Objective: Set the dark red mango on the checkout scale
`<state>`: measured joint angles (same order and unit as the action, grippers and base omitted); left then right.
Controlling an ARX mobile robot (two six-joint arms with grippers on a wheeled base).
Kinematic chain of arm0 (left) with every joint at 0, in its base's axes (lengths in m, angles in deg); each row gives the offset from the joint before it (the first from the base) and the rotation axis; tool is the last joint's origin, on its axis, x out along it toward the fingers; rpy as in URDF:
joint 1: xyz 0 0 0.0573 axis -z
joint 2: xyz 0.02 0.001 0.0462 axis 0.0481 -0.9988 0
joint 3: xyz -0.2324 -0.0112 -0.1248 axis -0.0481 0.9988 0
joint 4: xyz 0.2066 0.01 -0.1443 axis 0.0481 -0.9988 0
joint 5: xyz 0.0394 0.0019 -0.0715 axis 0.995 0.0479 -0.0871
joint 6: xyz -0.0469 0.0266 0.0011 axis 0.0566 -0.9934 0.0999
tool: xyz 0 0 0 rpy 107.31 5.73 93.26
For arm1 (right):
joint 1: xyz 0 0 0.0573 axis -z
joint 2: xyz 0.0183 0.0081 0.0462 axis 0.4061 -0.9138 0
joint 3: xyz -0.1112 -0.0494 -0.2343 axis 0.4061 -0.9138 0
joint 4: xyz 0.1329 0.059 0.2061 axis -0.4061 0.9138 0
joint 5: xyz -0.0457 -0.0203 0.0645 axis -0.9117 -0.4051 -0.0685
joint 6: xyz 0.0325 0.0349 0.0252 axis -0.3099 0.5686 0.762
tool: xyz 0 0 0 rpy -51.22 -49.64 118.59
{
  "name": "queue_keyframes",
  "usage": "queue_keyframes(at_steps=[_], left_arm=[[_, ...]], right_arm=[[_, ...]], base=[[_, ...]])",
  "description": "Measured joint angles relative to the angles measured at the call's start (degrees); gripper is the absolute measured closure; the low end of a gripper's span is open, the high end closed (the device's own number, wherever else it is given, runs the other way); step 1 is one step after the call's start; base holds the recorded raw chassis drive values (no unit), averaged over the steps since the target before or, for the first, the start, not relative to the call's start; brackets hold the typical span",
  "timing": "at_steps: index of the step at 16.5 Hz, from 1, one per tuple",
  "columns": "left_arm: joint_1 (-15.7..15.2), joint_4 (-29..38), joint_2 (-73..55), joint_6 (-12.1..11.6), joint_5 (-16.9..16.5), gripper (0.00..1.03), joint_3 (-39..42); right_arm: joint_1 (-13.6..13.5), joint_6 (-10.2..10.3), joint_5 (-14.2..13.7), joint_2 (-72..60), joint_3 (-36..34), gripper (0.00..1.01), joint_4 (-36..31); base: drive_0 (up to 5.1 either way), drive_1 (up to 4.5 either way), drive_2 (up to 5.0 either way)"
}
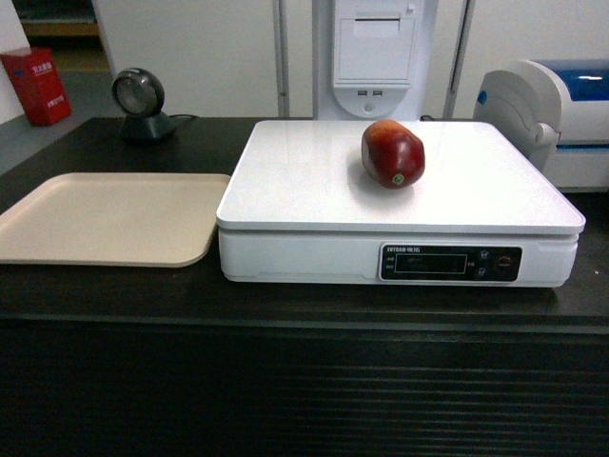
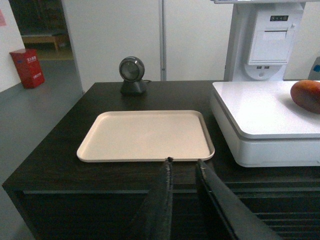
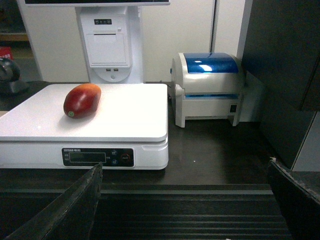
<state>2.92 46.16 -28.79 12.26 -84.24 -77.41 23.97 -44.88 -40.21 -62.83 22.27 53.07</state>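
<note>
- At the left of the head view the beige tray point(image 1: 105, 217) lies flat on the black tabletop point(image 1: 285, 300) of the checkout point(image 1: 304, 390), its right edge just beside the scale; a small dark scanner point(image 1: 141, 103) stands behind it at upper left.
- Low in the left wrist view the left gripper point(image 2: 183, 167) hangs in front of the tray's near edge, its jaws narrow with only a slim gap, holding nothing.
- In the middle of the head view the scale point(image 1: 285, 181) carries the dark red mango point(image 1: 392, 153), which lies on its side on the white platform, near its middle, touching nothing else.
- The mango looks firm, fairly weighty for its size and glossy, so probably slippery; being oval, it could roll if nudged. Should it need moving, a grip across its short middle, with light pressure to avoid bruising, seems soundest.
- At the right edge the white and blue printer point(image 1: 552, 114) sits beside the scale.
- In the right wrist view the right gripper point(image 3: 185, 200) shows its jaws spread wide at the lower corners, empty, well apart from the fruit.
</note>
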Motion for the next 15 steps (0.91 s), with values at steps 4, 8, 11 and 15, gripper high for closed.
queue_keyframes(at_steps=[4,8,11,15], left_arm=[[0.0,0.0,0.0,0.0,0.0,0.44,0.0],[0.0,0.0,0.0,0.0,0.0,0.03,0.0],[0.0,0.0,0.0,0.0,0.0,0.05,0.0],[0.0,0.0,0.0,0.0,0.0,0.05,0.0]], right_arm=[[0.0,0.0,0.0,0.0,0.0,0.03,0.0],[0.0,0.0,0.0,0.0,0.0,0.03,0.0],[0.0,0.0,0.0,0.0,0.0,0.03,0.0],[0.0,0.0,0.0,0.0,0.0,0.03,0.0]], base=[[0.0,0.0,0.0],[0.0,0.0,0.0],[0.0,0.0,0.0],[0.0,0.0,0.0]])
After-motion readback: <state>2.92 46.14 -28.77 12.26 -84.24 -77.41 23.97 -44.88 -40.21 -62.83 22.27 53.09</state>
